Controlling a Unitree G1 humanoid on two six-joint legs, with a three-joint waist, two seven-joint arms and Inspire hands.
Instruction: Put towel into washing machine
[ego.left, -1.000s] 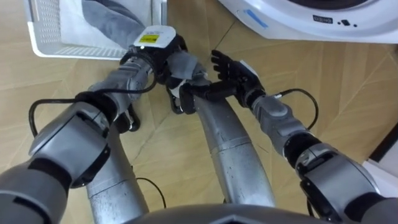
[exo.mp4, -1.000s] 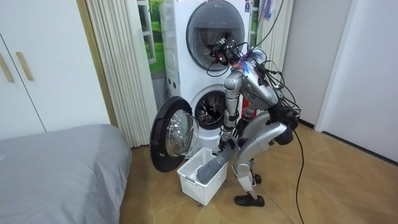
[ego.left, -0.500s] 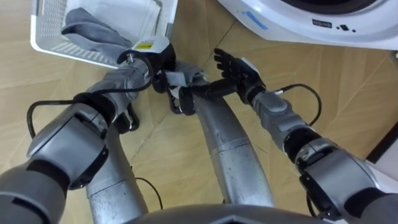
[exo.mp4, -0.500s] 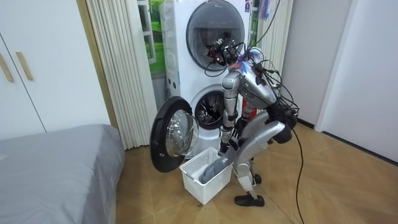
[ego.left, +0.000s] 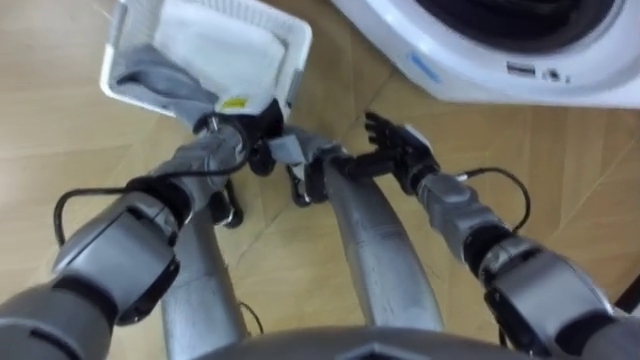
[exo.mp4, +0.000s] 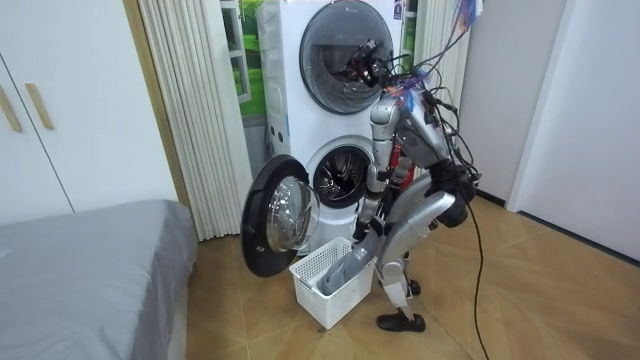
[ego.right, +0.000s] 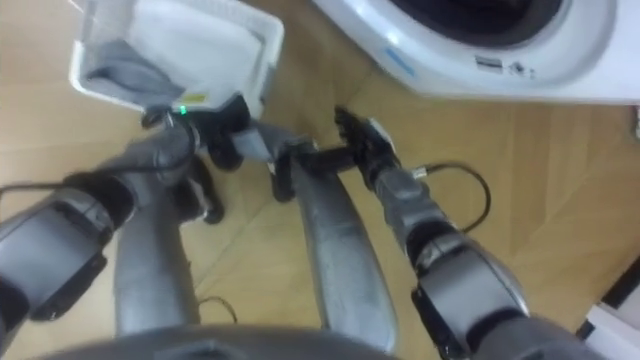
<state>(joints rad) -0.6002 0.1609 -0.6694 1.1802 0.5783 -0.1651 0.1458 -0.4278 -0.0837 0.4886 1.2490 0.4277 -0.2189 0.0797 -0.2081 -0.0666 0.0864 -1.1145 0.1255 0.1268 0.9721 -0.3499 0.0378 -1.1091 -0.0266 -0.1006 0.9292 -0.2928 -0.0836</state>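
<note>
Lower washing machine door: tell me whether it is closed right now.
No, the lower washing machine door stands swung wide open, leaving the drum opening exposed behind the white basket.

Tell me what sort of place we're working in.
Probably a home bedroom's laundry corner: stacked washing machines, the lower one's door open, a grey towel trailing from a white laundry basket on the wood floor, and a bed nearby.

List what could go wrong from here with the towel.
The left hand grips one end of the towel, while the rest lies in the basket; lifting may snag the rim or tip it. The right hand is open and holds nothing, so the one-handed grip might slip. The open washer door stands beside the basket; the hanging towel could catch on it.
</note>
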